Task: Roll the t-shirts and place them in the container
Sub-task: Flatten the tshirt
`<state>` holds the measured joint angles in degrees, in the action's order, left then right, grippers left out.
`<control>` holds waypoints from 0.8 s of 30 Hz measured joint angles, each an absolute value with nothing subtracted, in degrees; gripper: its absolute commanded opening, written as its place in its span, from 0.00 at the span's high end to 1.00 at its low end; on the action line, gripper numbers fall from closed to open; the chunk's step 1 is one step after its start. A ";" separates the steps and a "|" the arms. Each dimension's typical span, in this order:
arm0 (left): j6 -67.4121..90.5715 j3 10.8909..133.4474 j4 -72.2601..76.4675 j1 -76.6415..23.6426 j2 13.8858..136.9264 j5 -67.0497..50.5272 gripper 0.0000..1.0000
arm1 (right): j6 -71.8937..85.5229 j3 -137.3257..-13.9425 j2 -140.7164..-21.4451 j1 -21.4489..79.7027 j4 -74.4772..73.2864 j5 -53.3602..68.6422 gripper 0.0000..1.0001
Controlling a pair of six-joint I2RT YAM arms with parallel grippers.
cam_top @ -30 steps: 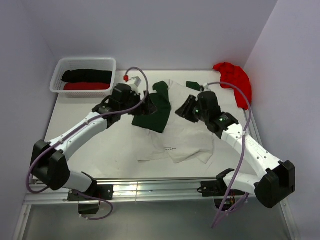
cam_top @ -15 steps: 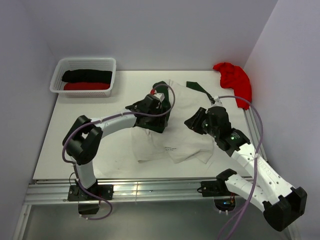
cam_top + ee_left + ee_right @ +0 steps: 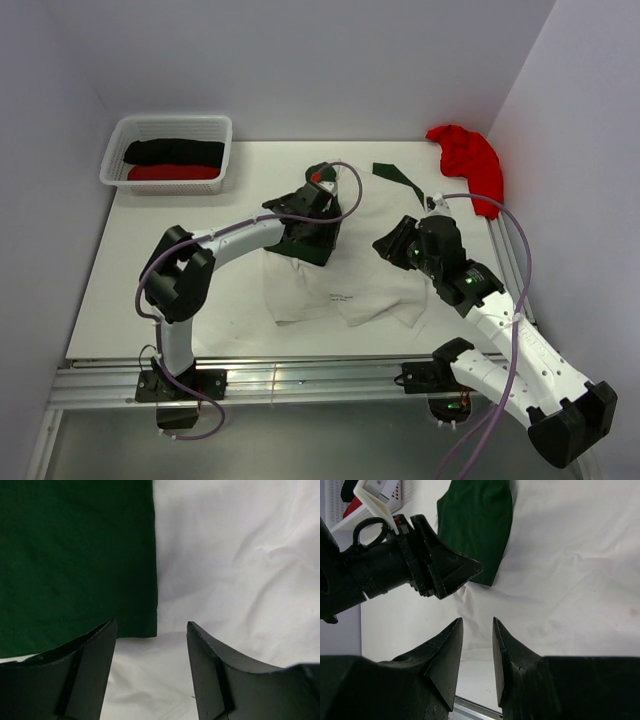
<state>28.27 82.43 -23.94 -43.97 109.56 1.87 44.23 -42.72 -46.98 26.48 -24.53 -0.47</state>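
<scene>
Two tools at work over one garment. Nearest, spread flat across the middle of the tabletop [image 3: 180, 270]: white t-shirt [image 3: 360, 285], hem toward the arms, laid out for folding ahead of rolling. Well above its right half: right tool [image 3: 477, 622], fingers only narrowly parted, nothing between them, likely placed to pin or catch that side. A little farther, on the left: left tool [image 3: 151, 627], spread wide and empty, straddling the hem of the dark green sleeve [image 3: 75, 555] folded in over the white body, seemingly lined up to pinch that edge. Farther back, well apart at the right corner: red t-shirt [image 3: 465, 155] in a loose heap, not yet rolled. Farthest left: white basket [image 3: 170, 122] holding a black roll [image 3: 175, 150] and a red roll [image 3: 175, 172], apparently put away as finished.
</scene>
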 measured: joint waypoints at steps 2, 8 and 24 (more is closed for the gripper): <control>27.86 82.50 -25.19 -43.99 109.89 1.83 0.39 | 44.25 -42.72 -47.07 26.48 -24.53 -0.47 0.62; 27.05 82.50 -26.70 -44.05 111.39 1.78 0.42 | 44.25 -42.68 -47.13 26.48 -24.62 -0.51 0.62; 27.31 82.63 -26.61 -45.52 116.31 1.85 0.64 | 44.25 -42.52 -42.98 26.48 -28.10 -2.09 0.62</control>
